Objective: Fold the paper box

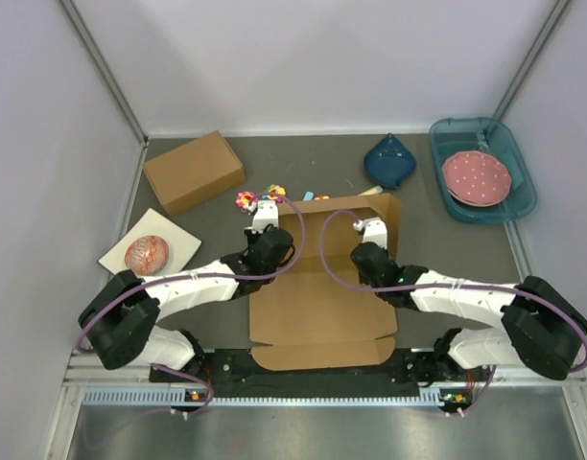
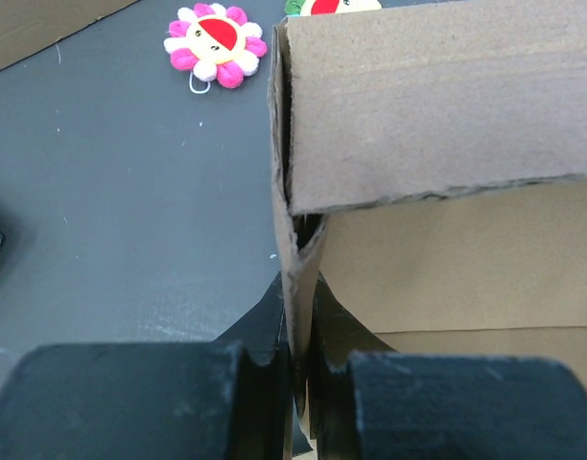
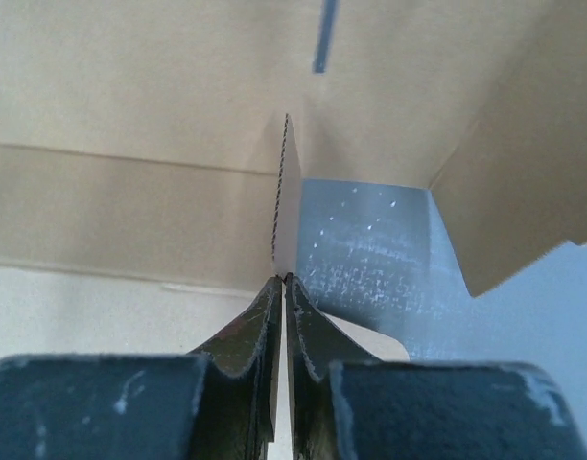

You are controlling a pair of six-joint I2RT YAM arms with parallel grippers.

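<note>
The paper box (image 1: 317,307) lies on the table (image 1: 447,259) between the two hands. Its base sheet is flat and its far panel stands up. The left hand (image 2: 298,369) is clamped on the upright left side flap, with the cardboard edge pinched tight in its grip. The raised panel folds over just ahead of it. The right hand (image 3: 282,287) is pressed together on a thin upright flap edge, and the box wall is straight ahead of it. A pink flower toy (image 2: 215,43) lies ahead and left of the left hand.
</note>
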